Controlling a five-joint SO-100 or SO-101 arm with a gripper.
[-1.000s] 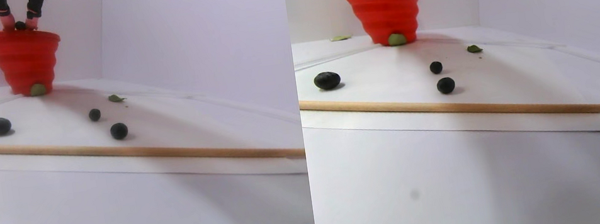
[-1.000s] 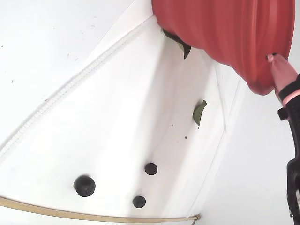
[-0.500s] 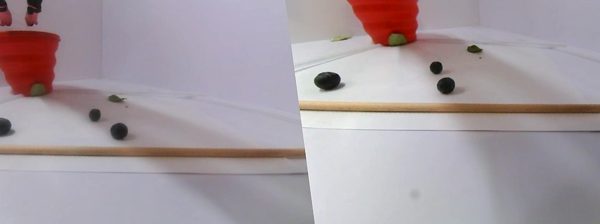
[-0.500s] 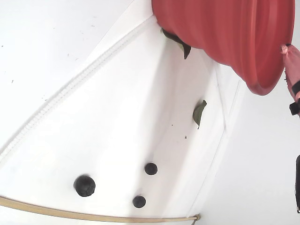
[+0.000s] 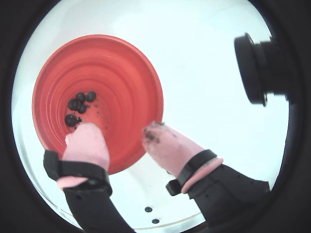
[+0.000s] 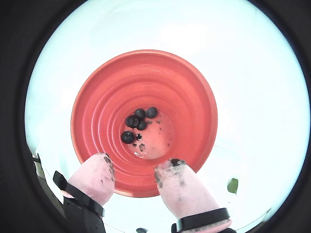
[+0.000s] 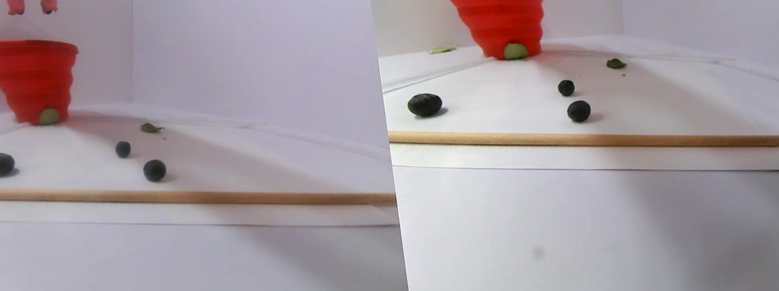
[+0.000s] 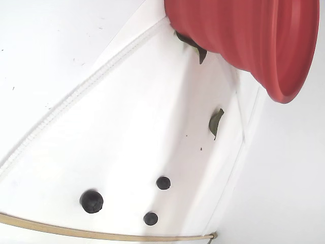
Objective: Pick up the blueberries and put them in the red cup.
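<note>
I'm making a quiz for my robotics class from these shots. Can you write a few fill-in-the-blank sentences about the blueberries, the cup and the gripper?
1. The blueberries still lying on the white sheet outside the red cup number ____.
2. In both wrist views the gripper hovers over the cup with its pink fingertips ____.
3. In the stereo pair view a thin ____ stick lies across the table in front of the loose blueberries.

Missing words: three; apart; wooden
</note>
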